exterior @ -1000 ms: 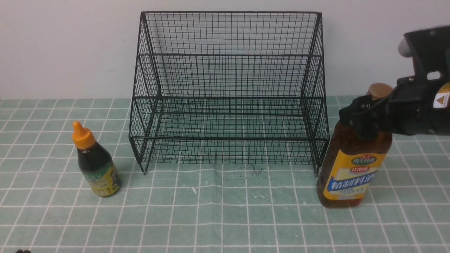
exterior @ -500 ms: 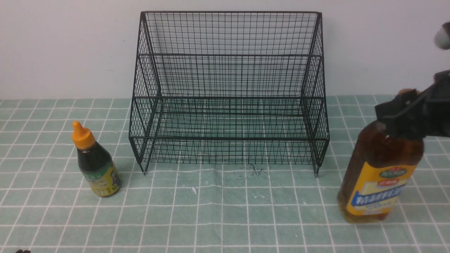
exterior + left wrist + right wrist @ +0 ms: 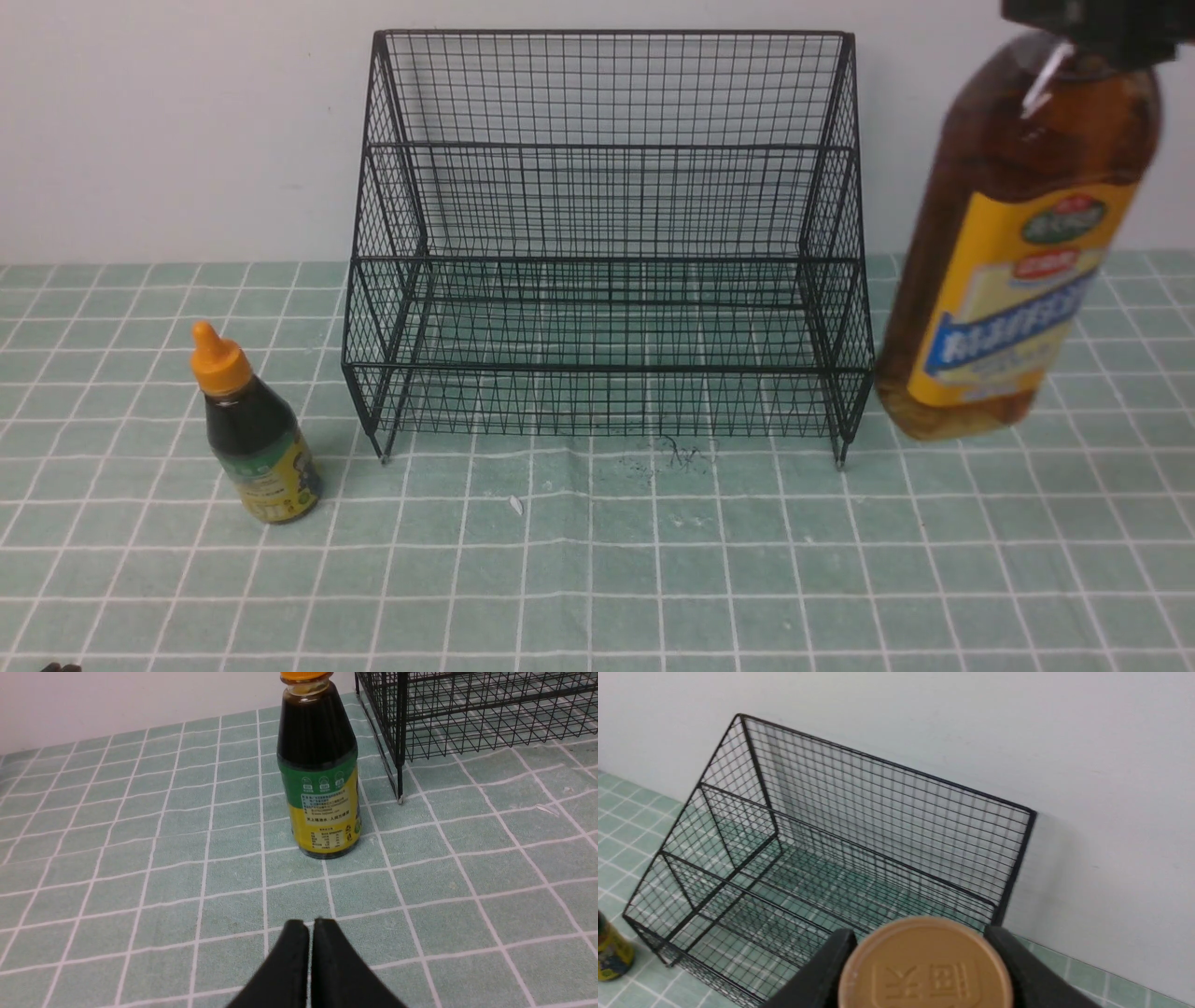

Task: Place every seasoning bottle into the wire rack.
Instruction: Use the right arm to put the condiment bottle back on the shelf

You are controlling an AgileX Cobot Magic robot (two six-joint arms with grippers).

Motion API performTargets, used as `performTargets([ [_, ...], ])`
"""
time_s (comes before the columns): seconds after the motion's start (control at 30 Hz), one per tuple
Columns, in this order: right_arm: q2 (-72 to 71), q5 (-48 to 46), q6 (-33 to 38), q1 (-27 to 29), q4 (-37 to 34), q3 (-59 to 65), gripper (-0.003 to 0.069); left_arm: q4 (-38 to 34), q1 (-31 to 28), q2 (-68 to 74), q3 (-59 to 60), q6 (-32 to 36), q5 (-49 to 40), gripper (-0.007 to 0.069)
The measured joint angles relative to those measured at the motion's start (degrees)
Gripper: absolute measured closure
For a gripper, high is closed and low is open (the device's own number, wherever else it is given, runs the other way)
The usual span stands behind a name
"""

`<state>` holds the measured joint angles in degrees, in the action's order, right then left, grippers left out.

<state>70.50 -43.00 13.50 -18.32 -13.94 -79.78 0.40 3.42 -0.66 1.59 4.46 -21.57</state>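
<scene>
My right tool (image 3: 920, 956) grips the tall bottle (image 3: 1013, 252) by its neck, tilted, off the desk (image 3: 597, 579), right of the rack (image 3: 607, 261). I'd level it and clear the rim before lowering. My left tool (image 3: 310, 952), closed and empty, faces the small bottle (image 3: 252, 429).

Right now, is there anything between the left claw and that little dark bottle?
Only bare checked cloth lies between the left claw and the small dark bottle, seen in the left wrist view.

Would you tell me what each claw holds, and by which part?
The right claw holds the tall amber bottle by its neck; the left claw, nothing.
</scene>
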Motion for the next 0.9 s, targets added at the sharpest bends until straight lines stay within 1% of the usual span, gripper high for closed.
performTargets([
  [0.1, 4.7, -0.1, 3.5, 0.0, -4.6, -2.8, 0.034, 0.0, 0.0, 0.0, 0.0, 0.0, 0.0, 0.0631],
  [0.2, 9.3, 1.4, 4.7, 0.0, -7.4, -5.7, 0.0341, 0.0, 0.0, 0.0, 0.0, 0.0, 0.0, 0.0631],
  [0.6, 17.3, 8.3, 4.9, -0.1, -7.2, -8.0, 0.0341, 0.0, 0.0, 0.0, 0.0, 0.0, 0.0, 0.0631],
  [0.77, 17.9, 10.2, 2.6, -0.1, -7.1, -8.0, 0.0341, 0.0, 0.0, 0.0, 0.0, 0.0, 0.0, 0.0631],
  [0.9, 18.0, 10.1, -1.5, -0.1, -4.6, -8.0, 0.0341, 0.0, 0.0, 0.0, 0.0, 0.0, 0.0, 0.0631],
])
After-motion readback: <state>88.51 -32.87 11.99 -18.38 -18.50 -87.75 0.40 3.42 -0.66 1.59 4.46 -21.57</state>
